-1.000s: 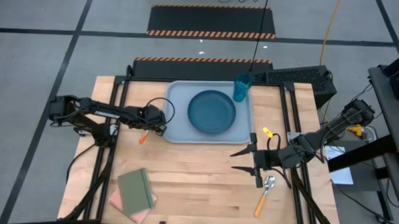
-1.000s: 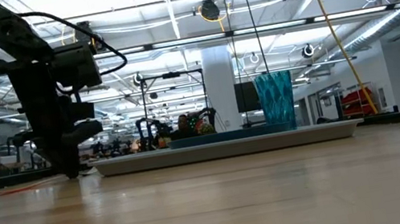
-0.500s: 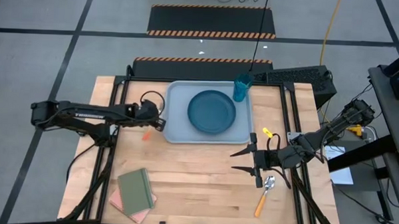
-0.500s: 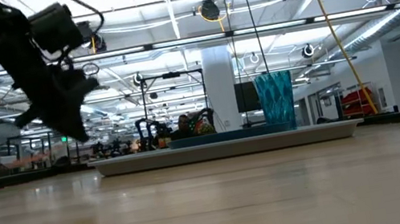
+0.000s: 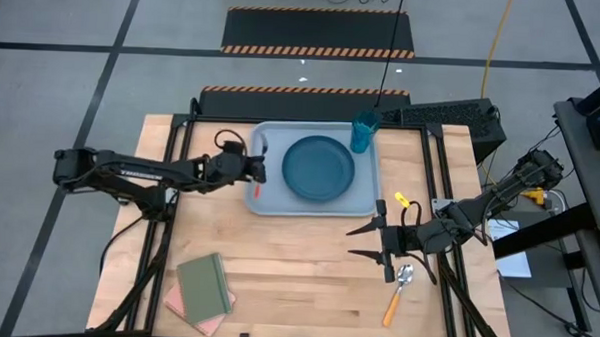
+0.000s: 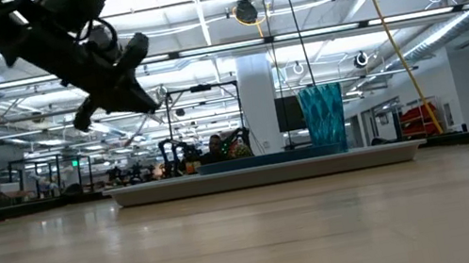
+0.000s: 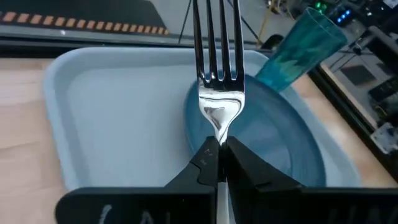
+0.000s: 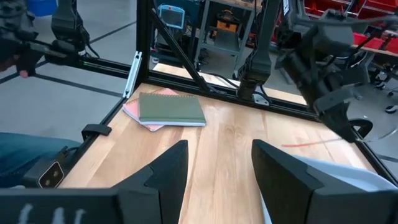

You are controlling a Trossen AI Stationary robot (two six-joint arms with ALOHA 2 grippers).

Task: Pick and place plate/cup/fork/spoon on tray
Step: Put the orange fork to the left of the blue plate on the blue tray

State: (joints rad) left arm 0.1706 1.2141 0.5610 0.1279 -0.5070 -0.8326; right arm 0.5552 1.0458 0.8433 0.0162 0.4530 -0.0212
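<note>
1. The left gripper [image 5: 257, 173], clamped on the fork [image 7: 218, 68], hangs over the tray's [image 5: 269, 202] left end, left of centre in the high view, tines pointing ahead, likely so the fork can go down beside the plate.
2. The tray holds the plate [image 5: 318, 167] in its middle and the cup [image 5: 363, 132] upright in its upper right corner.
3. The right gripper [image 5: 367, 244], fingers part open and empty, waits on the bench [image 5: 296, 278] lower right, just beside the spoon [image 5: 400, 292], which lies outside the tray.
</note>
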